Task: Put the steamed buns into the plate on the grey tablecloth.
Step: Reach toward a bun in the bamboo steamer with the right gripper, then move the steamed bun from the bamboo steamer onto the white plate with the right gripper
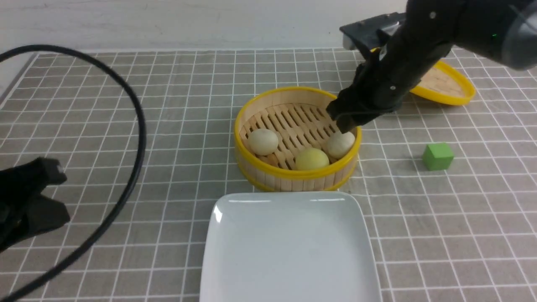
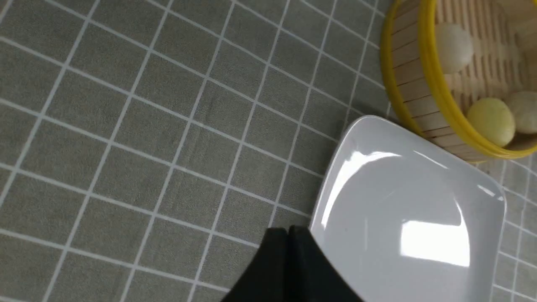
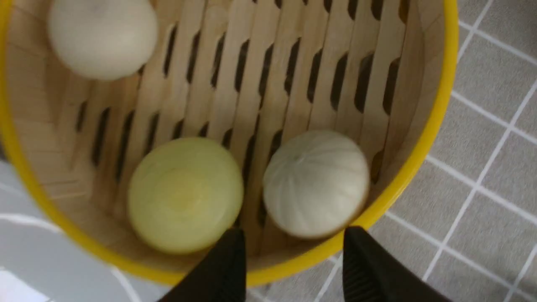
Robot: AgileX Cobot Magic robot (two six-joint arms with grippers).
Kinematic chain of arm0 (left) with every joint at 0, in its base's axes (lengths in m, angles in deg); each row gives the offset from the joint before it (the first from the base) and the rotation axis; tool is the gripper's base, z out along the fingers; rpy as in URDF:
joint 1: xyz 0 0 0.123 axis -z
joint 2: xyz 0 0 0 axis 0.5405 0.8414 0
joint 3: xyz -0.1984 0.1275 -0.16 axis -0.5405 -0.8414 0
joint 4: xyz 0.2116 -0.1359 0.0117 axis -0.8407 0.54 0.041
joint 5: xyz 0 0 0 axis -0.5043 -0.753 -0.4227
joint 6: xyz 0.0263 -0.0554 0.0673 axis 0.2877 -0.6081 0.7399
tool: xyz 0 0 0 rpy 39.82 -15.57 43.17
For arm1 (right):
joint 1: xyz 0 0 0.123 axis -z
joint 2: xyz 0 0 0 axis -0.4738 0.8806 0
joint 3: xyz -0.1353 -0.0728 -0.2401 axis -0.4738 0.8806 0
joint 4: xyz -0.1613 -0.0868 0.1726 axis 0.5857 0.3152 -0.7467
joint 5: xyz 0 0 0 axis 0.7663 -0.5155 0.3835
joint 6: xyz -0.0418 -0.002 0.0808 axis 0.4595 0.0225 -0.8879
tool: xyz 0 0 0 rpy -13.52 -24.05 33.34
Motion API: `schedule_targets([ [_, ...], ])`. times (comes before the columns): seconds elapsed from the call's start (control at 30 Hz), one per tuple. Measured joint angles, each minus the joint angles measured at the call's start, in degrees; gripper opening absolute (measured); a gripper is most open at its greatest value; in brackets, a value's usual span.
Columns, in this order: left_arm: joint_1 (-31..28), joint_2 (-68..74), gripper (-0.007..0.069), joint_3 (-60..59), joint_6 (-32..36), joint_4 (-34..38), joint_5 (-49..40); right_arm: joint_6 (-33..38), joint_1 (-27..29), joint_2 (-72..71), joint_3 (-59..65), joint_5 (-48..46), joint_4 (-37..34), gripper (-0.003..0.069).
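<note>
Three steamed buns lie in the round bamboo steamer [image 1: 251, 161]: an off-white one at the left [image 1: 263, 141], a pale yellow one at the front [image 1: 312, 159] and an off-white one at the right [image 1: 340, 144]. My right gripper [image 1: 346, 126] hangs just above the right bun, open and empty. In the right wrist view its fingertips [image 3: 226, 251] stand apart near that bun [image 3: 316, 182], beside the yellow bun [image 3: 185, 195]. The white square plate [image 1: 289, 251] lies empty in front of the steamer on the grey tablecloth [image 1: 126, 126]. My left gripper [image 2: 288, 230] is shut and empty, raised well to the left of the plate.
A green cube [image 1: 437, 156] sits on the cloth right of the steamer. The steamer's yellow-rimmed lid [image 1: 447, 86] lies at the back right, partly behind my right arm. A black cable [image 1: 136, 126] loops over the left side. My left arm [image 1: 29, 201] is raised at the left edge.
</note>
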Motion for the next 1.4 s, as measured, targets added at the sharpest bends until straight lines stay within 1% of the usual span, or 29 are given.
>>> schedule_targets([
  [0.2, 0.0, 6.6, 0.0094, 0.9, 1.0, -0.2, 0.9, -0.1, 0.0, 7.0, -2.1, 5.0, 1.6, 0.033],
  [0.3, 0.0, 7.5, 0.0141, 0.9, 1.1, -0.2, 0.9, -0.1, 0.0, 8.7, -2.4, 6.6, 1.8, 0.0288],
  [0.4, 0.0, 7.5, 0.0185, 0.9, 1.2, -0.3, 0.9, -0.1, 0.0, 8.9, -2.4, 7.1, 1.8, 0.0171],
  [0.47, 0.0, 7.5, 0.0215, 0.9, 1.2, -0.3, 0.9, -0.1, 0.0, 8.0, -2.6, 6.2, 1.8, 0.0043],
  [0.5, 0.0, 7.5, 0.0219, 0.9, 1.2, -0.3, 0.9, -0.1, 0.0, 7.9, -2.7, 6.1, 1.8, 0.0043],
  [0.53, 0.0, 7.5, 0.0231, 0.9, 1.2, -0.3, 0.9, -0.1, 0.0, 6.3, -3.0, 4.3, 1.2, 0.0015],
  [0.57, 0.0, 7.5, 0.0235, 0.9, 1.2, -0.3, 0.9, -0.1, 0.0, 5.2, -3.1, 3.4, 1.0, 0.0014],
  [0.67, 0.0, 7.5, 0.0242, 0.9, 1.2, -0.4, 0.9, -0.1, 0.0, -1.7, -3.5, -4.1, -1.1, 0.0014],
  [0.7, 0.0, 7.5, 0.0243, 0.9, 1.2, -0.4, 0.9, -0.1, 0.0, -2.9, -3.5, -4.7, -1.5, 0.0014],
  [0.77, 0.0, 7.5, 0.0244, 0.9, 1.2, -0.4, 1.1, 0.1, 0.0, -9.8, -2.9, -12.4, -4.9, 0.0014],
  [0.83, 0.0, 7.5, 0.0244, 0.9, 1.2, -0.4, 1.8, 1.2, -0.8, -17.0, 0.6, -15.5, -9.5, 0.0015],
  [0.9, 0.0, 7.5, 0.0244, 0.9, 1.6, -0.4, 2.2, 2.0, -2.8, -22.7, 7.3, -16.2, -13.3, 0.002],
  [0.97, 0.0, 7.5, 0.0244, 0.9, 2.8, -0.4, 2.5, 2.2, -5.9, -26.4, 16.0, -13.4, -15.7, 0.0024],
  [1.0, 0.0, 7.5, 0.0244, 0.9, 2.8, -0.4, 2.5, 2.2, -6.3, -27.0, 16.9, -12.9, -16.1, 0.0024],
  [1.03, 0.0, 7.5, 0.0244, 0.9, 3.8, -0.4, 2.7, 2.2, -9.1, -28.5, 24.9, -7.4, -17.0, 0.0031],
  [1.07, 0.0, 7.5, 0.0244, 0.9, 4.0, -0.3, 2.6, 2.1, -10.4, -28.7, 28.9, -3.9, -17.2, 0.0037],
  [1.13, 0.0, 7.5, 0.0244, 0.9, 4.2, -0.2, 2.9, 1.5, -11.9, -28.4, 34.7, 2.2, -17.2, 0.0054],
  [1.17, 0.0, 7.5, 0.0244, 0.9, 4.2, -0.2, 3.0, 1.4, -12.4, -28.0, 36.0, 3.7, -17.2, 0.0062],
  [1.2, 0.0, 7.5, 0.0244, 0.9, 4.3, -0.1, 3.2, 0.9, -13.5, -26.5, 40.7, 10.1, -17.3, 0.0106],
  [1.23, 0.0, 7.5, 0.0244, 0.9, 4.3, -0.1, 3.2, 0.8, -13.6, -26.5, 41.1, 10.7, -17.3, 0.0106],
  [1.27, 0.0, 7.5, 0.0244, 0.9, 4.4, -0.1, 3.2, 0.4, -13.8, -24.5, 43.4, 14.9, -17.3, 0.0167],
  [1.3, 0.0, 7.5, 0.0244, 0.9, 4.4, -0.1, 3.2, 0.4, -13.8, -24.0, 43.6, 15.3, -17.3, 0.0185],
  [1.33, 0.0, 7.5, 0.0244, 0.9, 4.5, -0.1, 3.2, 0.2, -13.9, -21.8, 44.3, 18.0, -17.3, 0.0262],
  [1.4, 0.0, 7.5, 0.0244, 0.9, 4.5, -0.1, 3.2, 0.1, -13.7, -19.9, 43.9, 18.9, -17.3, 0.0362],
])
